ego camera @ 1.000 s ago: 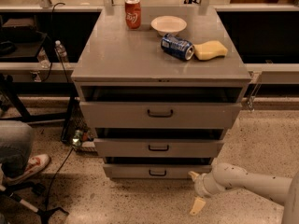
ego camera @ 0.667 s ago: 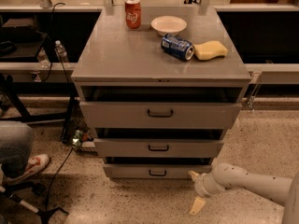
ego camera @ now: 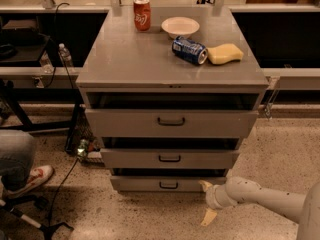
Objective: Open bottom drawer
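Speckled floor [ego camera: 150, 219] lies open in front and to the right of the grey bench [ego camera: 125, 59], while a seated person's leg [ego camera: 15, 156] crowds the left edge. Three drawer fronts are stacked, and the bottom drawer [ego camera: 140, 184] sits lowest, just above the floor. Its front faces the camera, long axis running left to right, with one small handle [ego camera: 168, 185] at centre. The gripper [ego camera: 207, 201] hovers at its right corner, jaws spread wide and holding nothing. Up top: one upright red can [ego camera: 142, 14], one blue can [ego camera: 189, 50] on its side, one bowl [ego camera: 180, 26], one sponge [ego camera: 225, 53].
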You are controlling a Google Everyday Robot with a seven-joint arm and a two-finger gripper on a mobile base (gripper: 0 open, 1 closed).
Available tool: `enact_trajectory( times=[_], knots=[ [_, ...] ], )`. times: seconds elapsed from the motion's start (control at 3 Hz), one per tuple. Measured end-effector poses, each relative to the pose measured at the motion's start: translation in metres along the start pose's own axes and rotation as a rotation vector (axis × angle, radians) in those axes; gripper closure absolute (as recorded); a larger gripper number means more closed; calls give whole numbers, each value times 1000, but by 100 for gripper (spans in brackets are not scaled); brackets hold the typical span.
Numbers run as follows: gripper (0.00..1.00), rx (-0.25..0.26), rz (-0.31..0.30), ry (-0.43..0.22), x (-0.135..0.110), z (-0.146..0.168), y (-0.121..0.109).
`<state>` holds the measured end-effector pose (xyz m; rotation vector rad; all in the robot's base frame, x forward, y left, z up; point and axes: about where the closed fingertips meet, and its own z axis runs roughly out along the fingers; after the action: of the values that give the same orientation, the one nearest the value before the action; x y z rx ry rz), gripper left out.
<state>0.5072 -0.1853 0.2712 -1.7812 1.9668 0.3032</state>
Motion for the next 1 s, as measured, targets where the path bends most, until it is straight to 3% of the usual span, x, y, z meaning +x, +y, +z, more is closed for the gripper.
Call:
enact_trajectory(
  times=[1.0],
  knots=[
    [0,132,-134,13,2,70,-53]
  ],
)
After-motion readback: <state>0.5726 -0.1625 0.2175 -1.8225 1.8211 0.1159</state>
